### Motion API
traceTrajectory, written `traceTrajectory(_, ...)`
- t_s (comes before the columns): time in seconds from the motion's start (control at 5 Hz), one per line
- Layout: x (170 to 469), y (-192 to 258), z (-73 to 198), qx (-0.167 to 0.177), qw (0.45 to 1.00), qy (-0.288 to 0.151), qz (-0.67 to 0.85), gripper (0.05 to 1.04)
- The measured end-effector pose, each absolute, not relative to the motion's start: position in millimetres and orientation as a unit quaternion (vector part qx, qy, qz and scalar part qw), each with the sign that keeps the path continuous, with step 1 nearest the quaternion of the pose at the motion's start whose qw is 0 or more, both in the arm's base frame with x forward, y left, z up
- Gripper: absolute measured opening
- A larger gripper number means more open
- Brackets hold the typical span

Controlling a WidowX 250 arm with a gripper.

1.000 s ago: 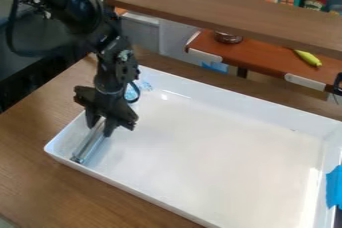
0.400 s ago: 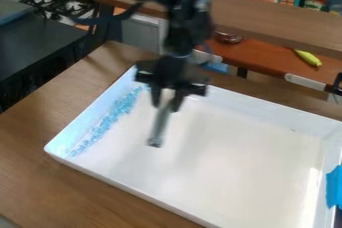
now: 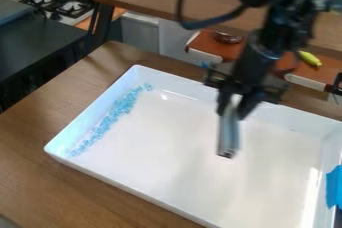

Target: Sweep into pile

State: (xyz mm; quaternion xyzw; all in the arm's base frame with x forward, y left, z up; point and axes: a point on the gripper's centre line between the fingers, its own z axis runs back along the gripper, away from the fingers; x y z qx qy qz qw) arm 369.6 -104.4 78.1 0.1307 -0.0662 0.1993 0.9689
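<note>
We find the gripper (image 3: 234,109) over the tray (image 3: 184,177), toward the far side. Its fingers are closed on a bar (image 3: 228,134), which hangs down between them; we cannot tell whether its lower end touches the tray floor. We note the blue bits (image 3: 111,117) lying in a long, narrow strip beside the tray's left wall, well apart from the bar. We record the tray on a wooden table (image 3: 40,172), with blue tape (image 3: 335,187) at its right wall.

yellow banana (image 3: 310,58) on reddish-brown counter (image 3: 212,48), black stove burners (image 3: 67,4) behind
</note>
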Motion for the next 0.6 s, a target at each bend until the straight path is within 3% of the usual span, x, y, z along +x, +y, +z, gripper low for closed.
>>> traceTrajectory(0.2, 369.6, -154.0, 79.7, 0.116, 0.977, -0.050, 0.174, 0.364)
traceTrajectory(0.6, 379.6, -176.3, 42.0, 0.122, 0.981, -0.079, 0.130, 0.364)
